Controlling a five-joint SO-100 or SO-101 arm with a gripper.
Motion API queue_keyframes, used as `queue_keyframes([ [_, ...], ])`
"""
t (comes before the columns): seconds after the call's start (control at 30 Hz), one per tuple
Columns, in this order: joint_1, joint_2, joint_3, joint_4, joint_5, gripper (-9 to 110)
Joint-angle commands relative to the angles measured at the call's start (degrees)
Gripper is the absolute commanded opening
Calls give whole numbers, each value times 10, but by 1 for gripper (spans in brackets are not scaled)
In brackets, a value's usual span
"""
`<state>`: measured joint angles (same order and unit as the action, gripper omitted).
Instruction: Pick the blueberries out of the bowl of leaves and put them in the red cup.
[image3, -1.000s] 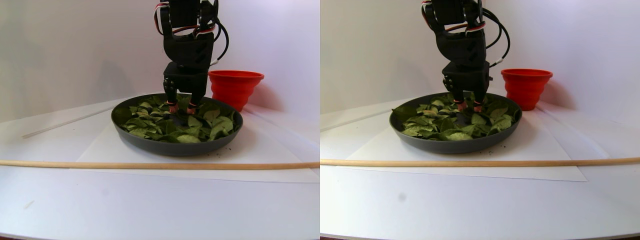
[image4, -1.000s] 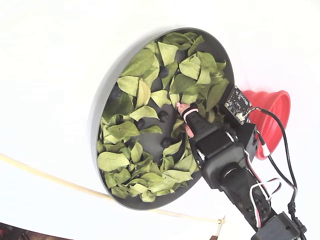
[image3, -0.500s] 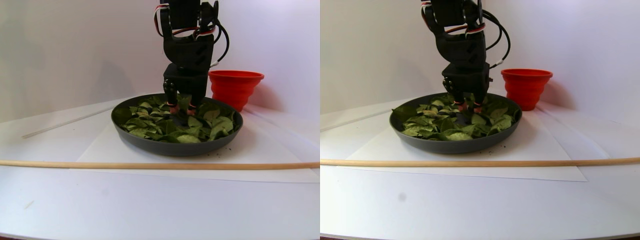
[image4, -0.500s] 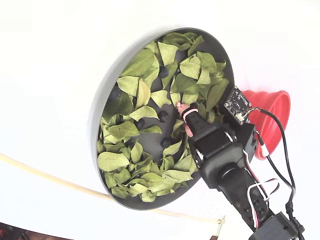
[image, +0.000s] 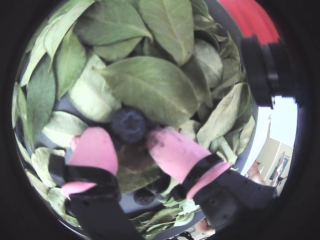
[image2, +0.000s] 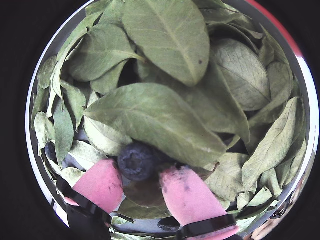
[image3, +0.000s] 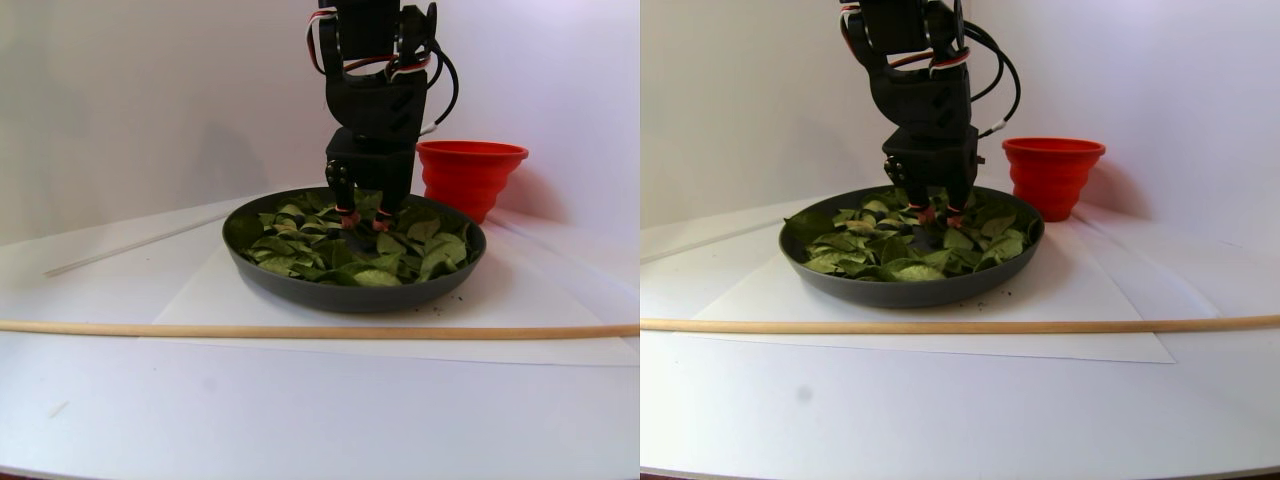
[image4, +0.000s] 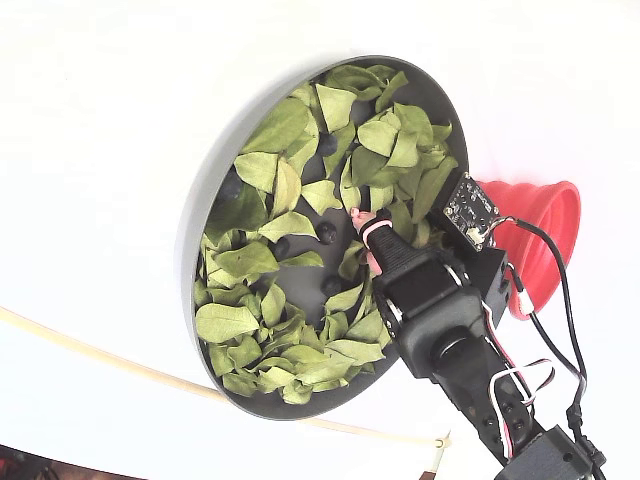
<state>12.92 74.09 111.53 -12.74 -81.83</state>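
Pink-padded gripper (image2: 142, 186) spread, straddling one dark round blueberry (image2: 136, 161) among green leaves (image2: 155, 117) in grey shallow bowl (image4: 190, 235); ribbed red cup (image4: 540, 235) at bowl's 3 o'clock.

We seem to be at a makeshift test bench set up indoors: a bare white worktop (image3: 300, 420) with a sheet of paper (image3: 520, 300) under the setup, a wooden rod (image3: 300, 330) laid across the front, plain white walls (image3: 150, 90) behind, and loose servo cables (image4: 560, 300) exposed on the arm.
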Motion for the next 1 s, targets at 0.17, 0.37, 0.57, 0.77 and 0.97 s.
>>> queue_keyframes([
  [0.17, 6, 34, 5, -5, -21, 12],
  [0.37, 8, 46, 7, -4, -35, 11],
  [0.57, 8, 64, 11, -3, -47, 11],
  [0.77, 9, 83, 14, 1, -57, 10],
  [0.97, 10, 94, 14, 2, -61, 10],
])
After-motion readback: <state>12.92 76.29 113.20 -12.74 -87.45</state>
